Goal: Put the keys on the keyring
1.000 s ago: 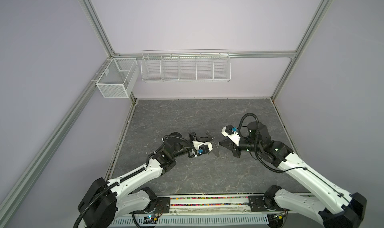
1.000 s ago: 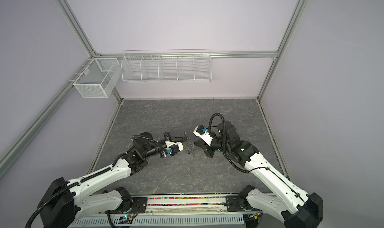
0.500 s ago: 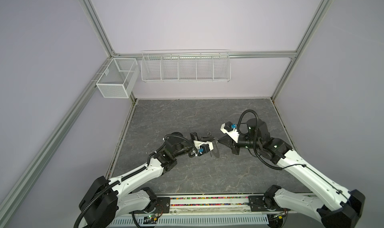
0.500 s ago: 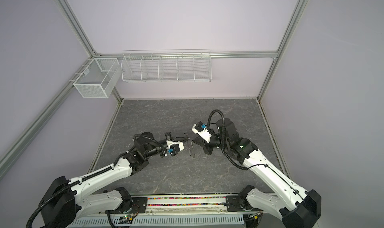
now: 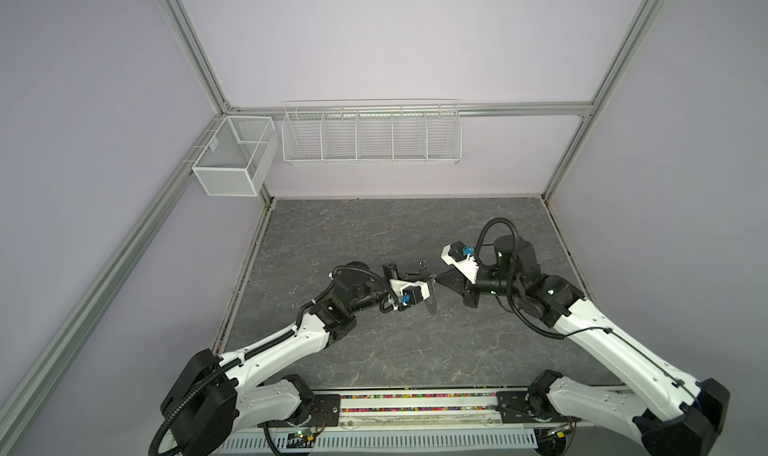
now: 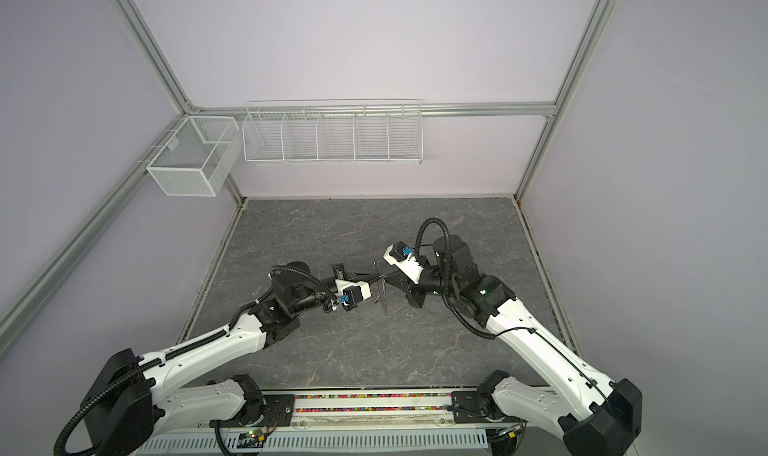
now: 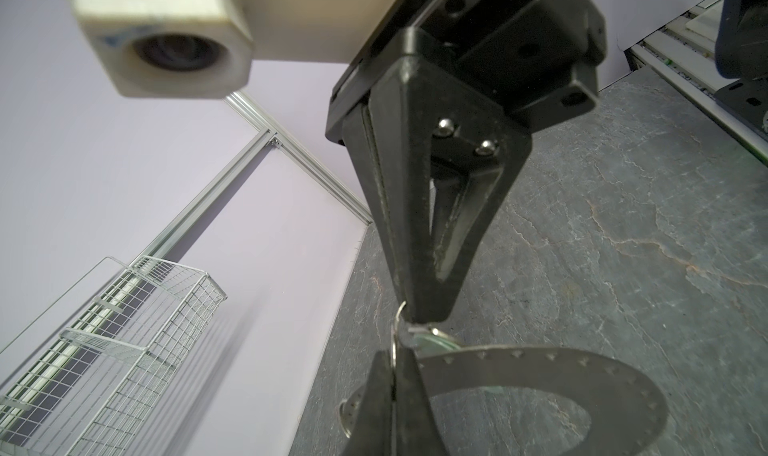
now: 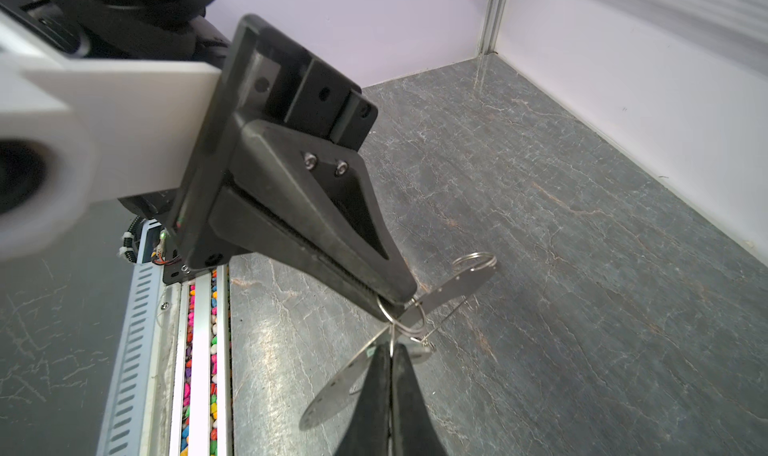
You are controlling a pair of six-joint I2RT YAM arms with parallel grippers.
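The right fingers (image 7: 419, 225), shut on a thin wire loop (image 7: 393, 345), are now meeting the left fingers (image 7: 374, 400) after closing the gap, so threading is likely starting. The left fingers are clamping the keyring (image 7: 540, 368) on edge above the middle of the desk (image 5: 374, 233). Lilac walls are standing around the grey desk, with wire baskets (image 5: 371, 133) hanging at the back.

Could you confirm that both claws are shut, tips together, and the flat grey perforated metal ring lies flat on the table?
Not quite: the flat grey perforated metal ring stands on edge, as the right wrist view shows, by the small wire split ring that the left claw and right claw pinch. Both are indeed shut, tips together.
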